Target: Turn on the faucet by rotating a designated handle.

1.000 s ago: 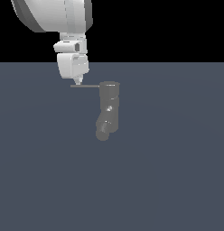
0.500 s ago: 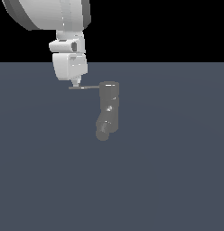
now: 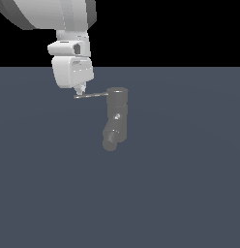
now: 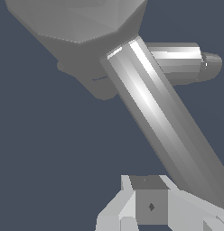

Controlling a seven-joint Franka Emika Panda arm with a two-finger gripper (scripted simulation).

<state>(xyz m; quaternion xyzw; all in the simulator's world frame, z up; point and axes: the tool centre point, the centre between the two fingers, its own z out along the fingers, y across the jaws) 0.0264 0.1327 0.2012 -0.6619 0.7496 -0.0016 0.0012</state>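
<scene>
Handle (image 3: 91, 96) is lying just beneath the gripper (image 3: 80, 92), its free end right under the fingertips, though whether the fingers are spread or pressed together cannot be told from either view. The rod is running nearly level, its long axis stretching away from the gripper to the top of the faucet (image 3: 116, 114), whose spout is angling downward, farther from the gripper.

handle (image 4: 163, 126): I see a bright grey rod running diagonally from the faucet (image 4: 82, 36) body
gripper (image 4: 152, 207): pale fingertips at frame edge, right beside the rod; grip unclear to me
</scene>
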